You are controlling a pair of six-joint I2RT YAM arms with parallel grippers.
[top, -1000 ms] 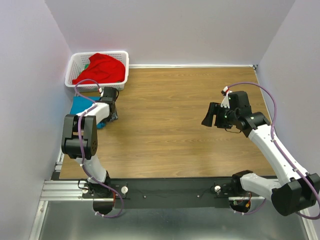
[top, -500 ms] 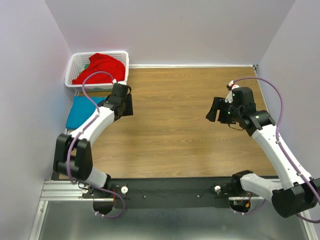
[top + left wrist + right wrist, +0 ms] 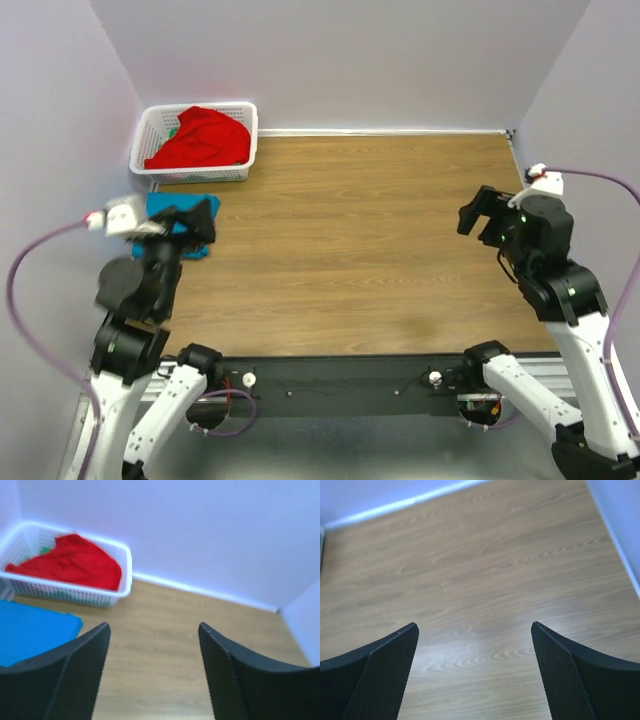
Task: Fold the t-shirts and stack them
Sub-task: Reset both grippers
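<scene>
The bright red t-shirt (image 3: pixel 196 138) (image 3: pixel 70 562) lies crumpled in the white lattice basket (image 3: pixel 243 152) (image 3: pixel 126 575) at the far left corner. The teal-blue t-shirt (image 3: pixel 163 204) (image 3: pixel 30 630) lies folded flat on the table just in front of the basket, partly hidden in the top view by my left arm. My left gripper (image 3: pixel 205 222) (image 3: pixel 154 626) hovers raised beside the teal shirt, open and empty. My right gripper (image 3: pixel 468 215) (image 3: pixel 474 625) is open and empty over bare wood on the right side.
The wooden table (image 3: pixel 350 230) is enclosed by pale walls on the left, back and right. The basket stands against the back wall. The right wall's edge (image 3: pixel 620 545) runs close by the right gripper.
The left arm has risen. The right arm has drawn back to the right. Both grippers' jaws have widened.
</scene>
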